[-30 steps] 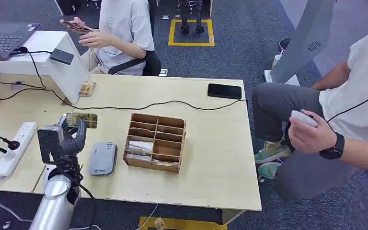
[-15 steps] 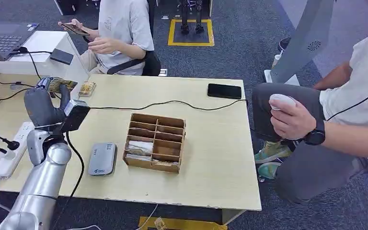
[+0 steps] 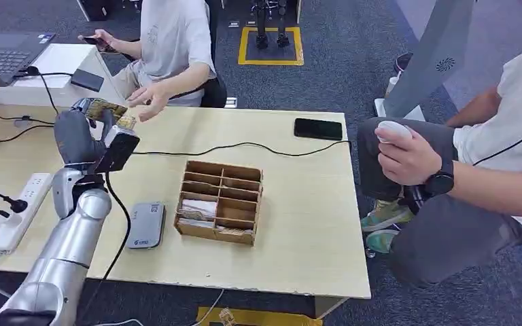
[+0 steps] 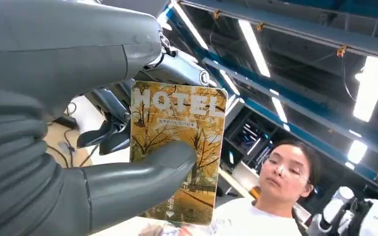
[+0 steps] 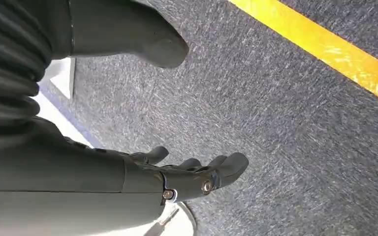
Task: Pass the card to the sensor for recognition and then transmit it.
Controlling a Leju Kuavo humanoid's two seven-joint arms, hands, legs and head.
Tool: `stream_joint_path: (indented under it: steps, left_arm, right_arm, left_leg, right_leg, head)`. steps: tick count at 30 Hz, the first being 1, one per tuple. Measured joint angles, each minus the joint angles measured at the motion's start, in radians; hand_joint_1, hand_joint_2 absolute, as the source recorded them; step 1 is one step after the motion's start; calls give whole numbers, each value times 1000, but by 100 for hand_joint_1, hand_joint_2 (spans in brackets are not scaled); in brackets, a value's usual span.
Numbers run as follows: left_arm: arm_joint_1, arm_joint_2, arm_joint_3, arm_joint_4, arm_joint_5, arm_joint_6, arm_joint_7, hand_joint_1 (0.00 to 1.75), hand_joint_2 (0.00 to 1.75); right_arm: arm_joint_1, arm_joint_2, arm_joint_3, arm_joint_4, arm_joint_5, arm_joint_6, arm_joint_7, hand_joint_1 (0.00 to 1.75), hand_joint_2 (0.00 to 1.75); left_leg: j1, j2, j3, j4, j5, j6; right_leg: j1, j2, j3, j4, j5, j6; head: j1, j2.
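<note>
Left robot hand (image 3: pixel 81 136) raised over the counter's (image 3: pixel 299 224) far left corner, thumb and fingers clamped on the autumn-print hotel card (image 4: pixel 179 147), seated person's open hand (image 3: pixel 148 102) just beyond it, grey sensor (image 3: pixel 145 224) beside the wooden organizer (image 3: pixel 221 202), right robot hand (image 5: pixel 177 177) hanging above carpet, fingers apart, empty.

The left arm (image 3: pixel 68 251) reaches up and forward, its wrist raised, and the left robot hand (image 3: pixel 85 136) pinches a card (image 4: pixel 179 147) between thumb and fingers. The right robot hand (image 5: pixel 177 172) hangs low, fingers apart and loosely extended, holding nothing
</note>
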State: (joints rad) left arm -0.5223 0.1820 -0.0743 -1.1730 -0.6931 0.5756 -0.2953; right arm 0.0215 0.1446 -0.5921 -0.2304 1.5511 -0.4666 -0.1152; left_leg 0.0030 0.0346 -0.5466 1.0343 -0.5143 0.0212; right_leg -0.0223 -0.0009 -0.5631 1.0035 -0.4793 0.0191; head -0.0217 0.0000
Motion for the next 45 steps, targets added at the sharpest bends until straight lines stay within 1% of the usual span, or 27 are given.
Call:
stream_joint_path:
  steps: [8,9,13,16,17,22,26,27,28,30,33,34,38,39,41,44,45]
  left_arm:
    - [-18,-3,-28,24,-17,0,10,175,175]
    - [-20,-3,-30,27,-19,1,11,0,175]
    - [-26,-4,-35,37,-17,0,11,0,175]
    - [-36,-5,-42,47,0,-24,13,0,175]
    - [-40,-5,-45,51,8,-38,21,0,175]
    - [-41,-4,-55,54,2,-64,49,0,175]
    - [-31,-8,-57,51,79,-107,64,0,175]
    - [-21,-13,-57,38,139,-155,69,0,175]
    - [-7,-16,-57,20,190,-197,70,0,175]
    - [28,-22,-58,-23,256,-278,71,0,175]
    - [99,-14,-75,-126,311,-395,63,0,175]
    - [130,-2,-87,-179,316,-449,58,0,175]
    - [241,54,-136,-355,245,-514,39,0,175]
    - [267,76,-155,-392,232,-532,35,0,175]
    - [311,107,-181,-462,210,-549,27,0,175]
    - [352,149,-211,-533,169,-569,9,0,175]
    - [362,164,-224,-556,137,-572,8,0,175]
  right_arm:
    - [-4,-14,0,29,0,-15,-5,0,175]
    - [-4,-16,0,32,0,-17,-5,0,175]
    - [-6,-21,0,45,-11,-27,-5,0,175]
    - [-10,-23,0,56,-13,-34,-5,0,175]
    - [-12,-23,0,60,-14,-35,-4,0,175]
    - [-18,-25,0,80,-17,-53,-4,0,175]
    - [-23,-29,0,105,-34,-79,-5,0,175]
    - [-26,-30,-2,119,-39,-102,-5,0,175]
    - [-30,-34,-3,138,-44,-118,-5,0,175]
    - [-33,-37,-6,158,-52,-130,-5,0,175]
    - [-33,-41,-10,181,-56,-136,-5,0,175]
    - [-33,-42,-10,188,-61,-135,-5,0,175]
    - [-33,-48,-10,203,-72,-134,0,0,175]
    - [-33,-50,-10,205,-74,-134,0,0,175]
    - [-33,-52,-10,209,-84,-134,1,0,175]
    - [-34,-54,-10,212,-91,-134,-1,0,175]
    - [-34,-54,-10,212,-92,-134,-3,0,175]
  left_leg:
    - [0,0,0,0,0,0]
    - [0,0,0,0,0,0]
    - [0,0,0,0,0,0]
    - [0,0,0,0,0,0]
    - [0,0,0,0,0,0]
    - [0,0,0,0,0,0]
    - [0,0,0,0,0,0]
    - [0,0,0,0,0,0]
    - [0,0,0,0,0,0]
    - [0,0,-1,0,0,0]
    - [0,1,-1,0,0,0]
    - [0,1,-1,0,-1,0]
    - [0,1,-1,0,-1,0]
    - [0,1,-1,0,-1,0]
    - [0,1,-1,0,-1,0]
    - [0,1,-1,0,-1,0]
    - [0,1,-1,0,-1,0]
  right_leg:
    - [0,0,0,0,0,0]
    - [0,0,0,0,0,0]
    - [0,0,0,0,0,0]
    - [0,0,0,0,0,0]
    - [0,0,0,0,0,0]
    - [0,0,0,0,0,0]
    - [0,0,0,0,0,0]
    - [0,0,0,0,0,0]
    - [0,0,0,0,0,0]
    - [0,0,0,0,0,0]
    - [0,1,0,0,0,0]
    - [0,1,-1,0,0,0]
    - [0,1,-1,0,0,0]
    - [0,1,-1,0,-1,0]
    - [0,1,-1,0,-1,0]
    - [0,1,-1,0,-1,0]
    - [0,1,-1,0,-1,0]
  head:
    - [0,0]
    - [0,0]
    - [0,0]
    - [0,0]
    - [0,0]
    - [0,0]
    - [0,0]
    - [0,0]
    - [0,0]
    - [0,0]
    - [0,0]
    - [0,0]
    - [0,0]
    - [0,0]
    - [0,0]
    - [0,0]
    - [0,0]
